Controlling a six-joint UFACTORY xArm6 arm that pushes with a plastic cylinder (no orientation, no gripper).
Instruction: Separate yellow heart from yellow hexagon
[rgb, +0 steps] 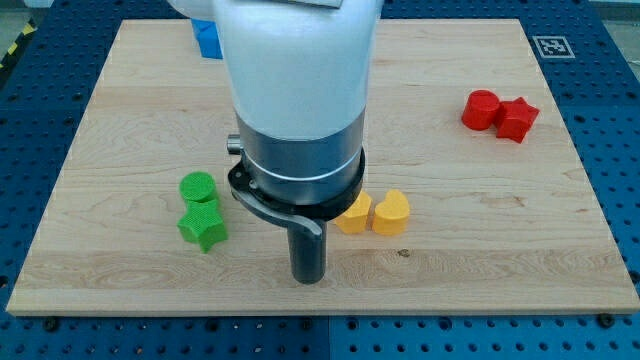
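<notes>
— How is the light?
— Bright and even, from above; the bench (480, 200) shows its grain clearly, with only short soft shadows under the blocks.
— Any glare?
— The white arm housing (295, 60) at upper centre is nearly washed out.
— Focus?
— Sharp across the frame, edges straight, no blur.

Yellow heart (392, 213) lies touching yellow hexagon (354, 215) on its left.

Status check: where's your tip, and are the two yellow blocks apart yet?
My tip down, left of and below both yellows. Yellow hexagon touching yellow heart, not separated. Nothing between tip and hexagon.
</notes>
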